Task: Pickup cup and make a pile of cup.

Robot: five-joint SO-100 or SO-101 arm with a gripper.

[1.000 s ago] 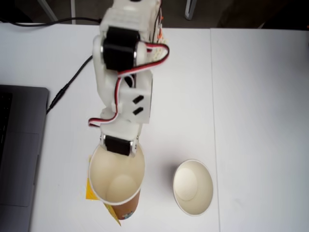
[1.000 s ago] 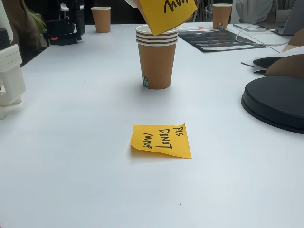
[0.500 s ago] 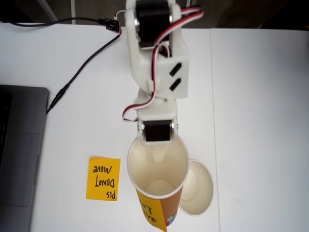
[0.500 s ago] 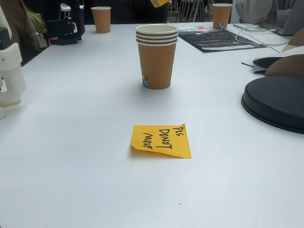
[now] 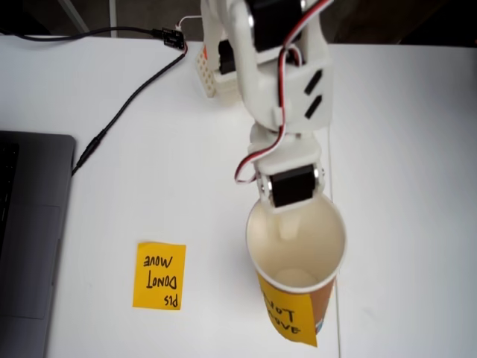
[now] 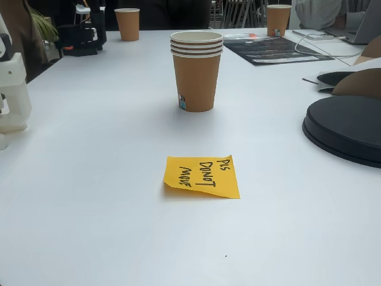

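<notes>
While the white plastic arm [image 5: 279, 89] reaches down the middle of a fixed view from above, I see a brown paper cup with a cream inside and rolled white rim [image 5: 297, 246] held up close to the camera, its mouth facing the lens. The gripper [image 5: 291, 216] sits at the cup's far rim, below a black servo; one finger seems to dip inside the wall, so I read it as pinched on that rim, though the fingertips themselves are hidden. A yellow-orange note with handwriting [image 5: 287, 319] clings to the cup's outer side.

On the white table [image 5: 417, 186] lies a second orange sticky note [image 5: 159, 275] reading "PLS DONT MOVE", well left of the cup. A grey laptop [image 5: 30, 224] sits at the left edge, and a black cable [image 5: 127, 104] runs across the top.

In a fixed view from table level, a stack of brown paper cups with several rims [image 6: 196, 70] stands upright behind the same note [image 6: 202, 176].
</notes>
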